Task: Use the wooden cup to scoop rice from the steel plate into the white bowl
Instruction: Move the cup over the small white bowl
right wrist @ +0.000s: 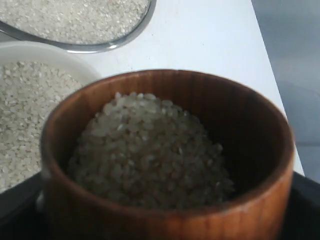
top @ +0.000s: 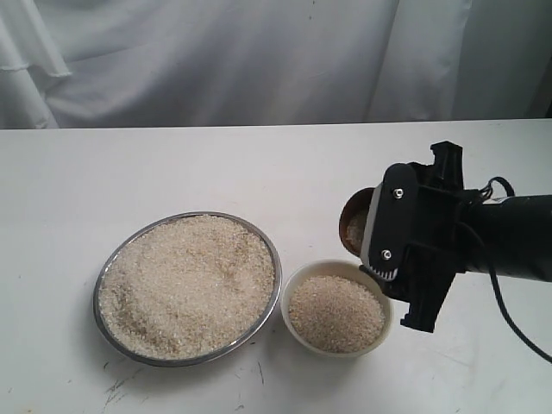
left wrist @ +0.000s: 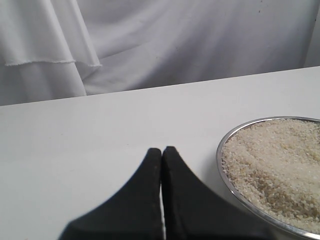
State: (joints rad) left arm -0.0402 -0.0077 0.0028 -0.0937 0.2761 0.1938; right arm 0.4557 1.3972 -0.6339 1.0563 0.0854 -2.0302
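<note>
Step in hand: transfer. The wooden cup (top: 352, 226) is loaded and sits in the air at the far edge of the white bowl (top: 336, 266), its mouth turned sideways toward the steel plate (top: 98, 304). I judge the pour is about to begin or has just begun; no falling grains can be made out.
Right gripper (top: 371, 231): clamped on the wooden cup, jaws wide around its body.
Left gripper (left wrist: 162, 152): jaws pressed together, holding nothing, parked well above the table (top: 216, 172), away from the plate.
Cup contents: the right wrist view shows a mound of rice (right wrist: 150, 150) banked against one side of the cup, with the opposite inner wall bare.
Next move, as I judge it: roll the wrist further so the cup's lip dips over the middle of the bowl. The cup hangs near the bowl's far rim, so it should shift inward first, or grains may land on the table behind the bowl.
Pour rate: slow; loose dry grains run all at once when the lip drops.
Rice in plate (top: 185, 285): a broad, uneven heap of small off-white grains that covers nearly the whole dish.
Rice in bowl (top: 336, 312): a shallow mound below the rim, with room left.
Plate and bowl: standing on the table, rims touching or very nearly so; I cannot tell which.
Progress, judged: part done; the bowl holds some rice and the plate holds much more.
</note>
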